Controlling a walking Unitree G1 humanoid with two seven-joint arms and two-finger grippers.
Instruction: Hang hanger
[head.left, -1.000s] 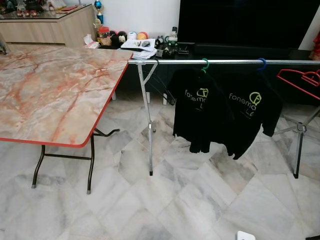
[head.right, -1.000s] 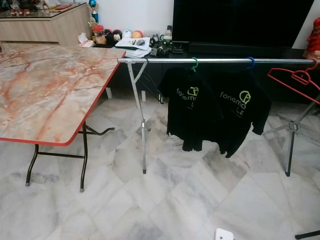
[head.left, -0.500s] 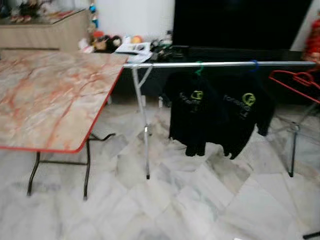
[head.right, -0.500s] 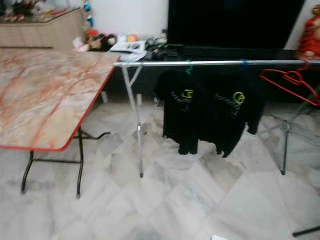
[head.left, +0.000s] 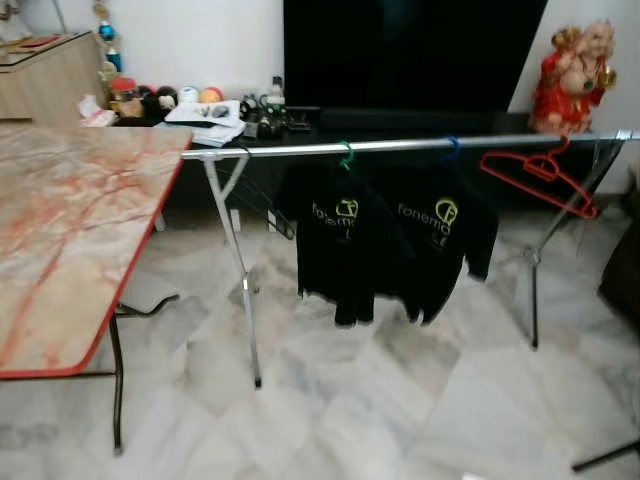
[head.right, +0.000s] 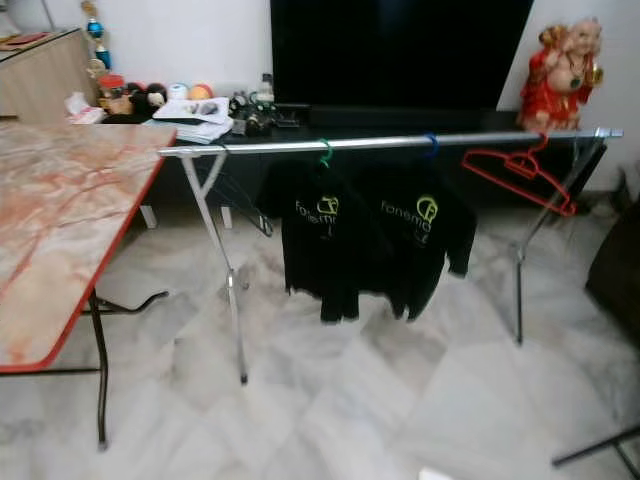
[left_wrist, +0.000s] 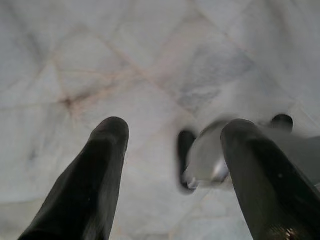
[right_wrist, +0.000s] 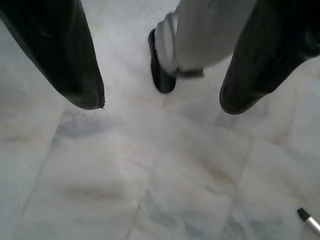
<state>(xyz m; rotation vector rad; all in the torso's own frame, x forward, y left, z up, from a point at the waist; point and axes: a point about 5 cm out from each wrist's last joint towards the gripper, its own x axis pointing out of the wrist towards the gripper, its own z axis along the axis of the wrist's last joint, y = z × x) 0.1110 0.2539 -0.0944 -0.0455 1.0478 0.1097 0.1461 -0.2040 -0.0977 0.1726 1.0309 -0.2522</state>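
Left pincer (left_wrist: 172, 145) and right pincer (right_wrist: 162, 102) hang released and empty over the marble floor (head.left: 400, 400), facing a clothes rail.

The marble worktop (head.left: 60, 230) stands at left; beyond it the steel rail (head.left: 400, 146) spans the room, carrying two black shirts (head.left: 385, 235) at centre and a bare red hanger (head.left: 540, 175) tilted at its right end. Neither pincer holds a hanger. To do the step well, the robot should probably close on the rail squarely, take the hanger by its neck and seat the hook fully over the bar.
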